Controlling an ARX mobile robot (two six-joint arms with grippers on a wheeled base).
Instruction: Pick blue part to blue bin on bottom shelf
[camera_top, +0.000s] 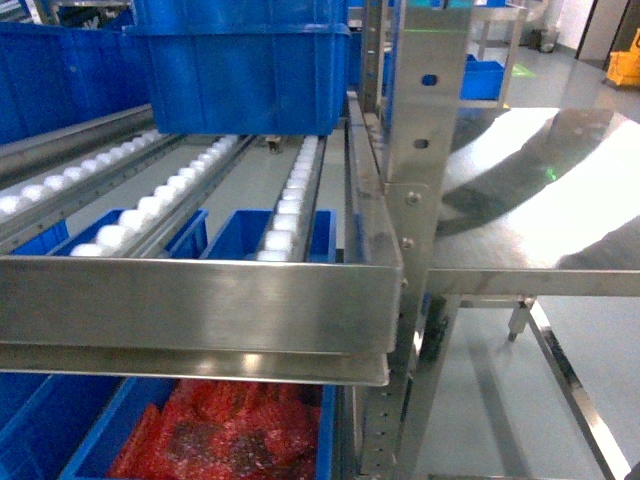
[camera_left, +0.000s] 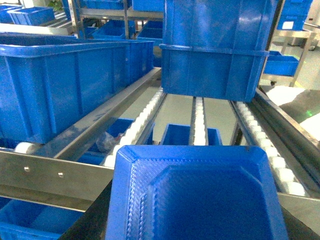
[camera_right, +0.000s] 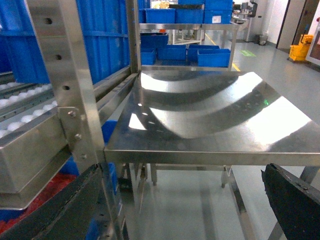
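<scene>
The blue part (camera_left: 197, 192), a square tray-like piece with a ribbed inner rim, fills the bottom of the left wrist view. My left gripper (camera_left: 195, 225) is shut on it, and one dark finger (camera_left: 92, 217) shows at its left edge. The part hangs in front of a shelf (camera_left: 65, 172), a steel tier with rows of white rollers (camera_top: 170, 195). Stacked blue bins (camera_left: 215, 65) stand on the rollers straight ahead, and a long blue bin (camera_left: 60, 85) stands to the left. My right gripper (camera_right: 175, 210) is open and holds nothing, low beside the rack post. Neither gripper shows in the head view.
Under the rollers sit more blue bins (camera_top: 245, 235), and one below holds red bagged items (camera_top: 235, 430). A shiny steel table (camera_right: 210, 115) adjoins the rack's upright post (camera_top: 425, 150) on the right. More blue bins (camera_right: 172, 52) and a yellow cart (camera_right: 300, 45) stand farther back.
</scene>
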